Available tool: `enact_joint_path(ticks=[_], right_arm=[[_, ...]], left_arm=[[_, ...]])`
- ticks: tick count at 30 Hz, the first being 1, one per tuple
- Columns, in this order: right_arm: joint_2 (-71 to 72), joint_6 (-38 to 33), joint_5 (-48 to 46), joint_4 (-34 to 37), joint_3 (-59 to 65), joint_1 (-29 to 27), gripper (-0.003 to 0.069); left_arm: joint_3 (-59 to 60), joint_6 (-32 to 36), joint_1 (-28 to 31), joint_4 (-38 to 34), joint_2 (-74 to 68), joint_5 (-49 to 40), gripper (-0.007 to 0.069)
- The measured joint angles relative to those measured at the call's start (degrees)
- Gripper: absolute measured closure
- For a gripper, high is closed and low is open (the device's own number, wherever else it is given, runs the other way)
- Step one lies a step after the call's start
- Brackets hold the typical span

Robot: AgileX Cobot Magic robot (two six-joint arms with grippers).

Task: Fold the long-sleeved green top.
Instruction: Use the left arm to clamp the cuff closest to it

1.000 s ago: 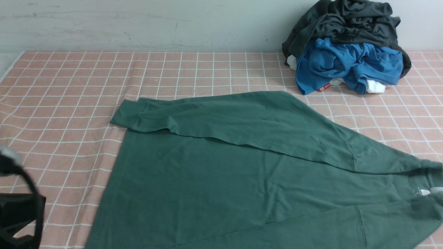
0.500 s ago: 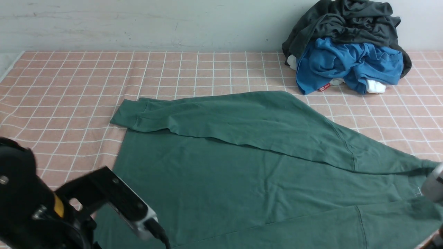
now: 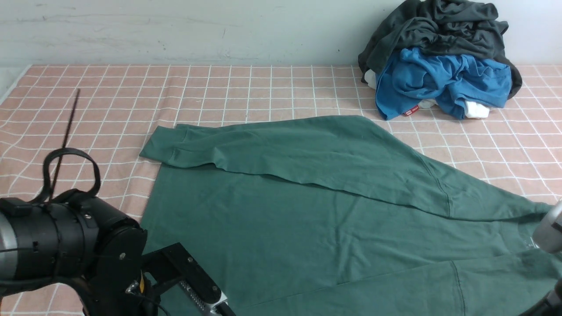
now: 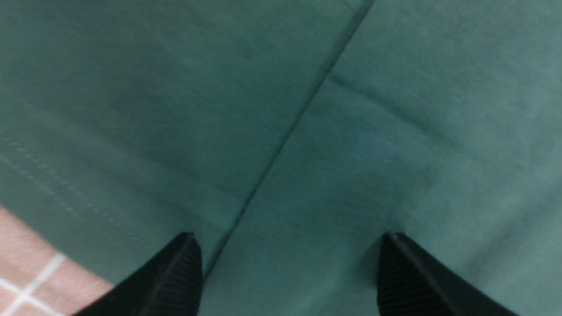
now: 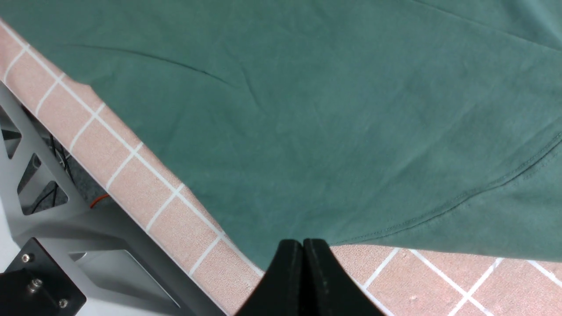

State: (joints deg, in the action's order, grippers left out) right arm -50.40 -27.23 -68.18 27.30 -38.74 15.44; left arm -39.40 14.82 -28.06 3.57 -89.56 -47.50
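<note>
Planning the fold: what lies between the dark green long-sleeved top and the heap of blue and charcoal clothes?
Bare pink checked tablecloth, shown in the front view.

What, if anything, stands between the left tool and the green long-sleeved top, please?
Nothing visible does: the open left tool hangs directly over the green long-sleeved top, with only its fabric showing in the gap.

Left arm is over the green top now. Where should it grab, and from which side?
Probably the stitched hem of the green top at its near left corner, coming down from the robot's left, over the bare tablecloth. The fabric lies flat there with a free edge, and the open left gripper hangs just inside it.
</note>
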Motion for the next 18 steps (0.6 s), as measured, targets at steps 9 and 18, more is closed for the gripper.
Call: enact_joint_path(ticks=[9,18], right_arm=[[0.0,0.01,0.05,0.0,0.0,0.0,0.0673],[0.0,0.01,3.6,0.0,0.0,0.0,0.0673]], left_arm=[[-0.31,0.11,0.0,-2.61,-0.3,-1.97,0.0407],[-5.73,0.11,0.0,-1.93,2.21,-8.15,0.0625]])
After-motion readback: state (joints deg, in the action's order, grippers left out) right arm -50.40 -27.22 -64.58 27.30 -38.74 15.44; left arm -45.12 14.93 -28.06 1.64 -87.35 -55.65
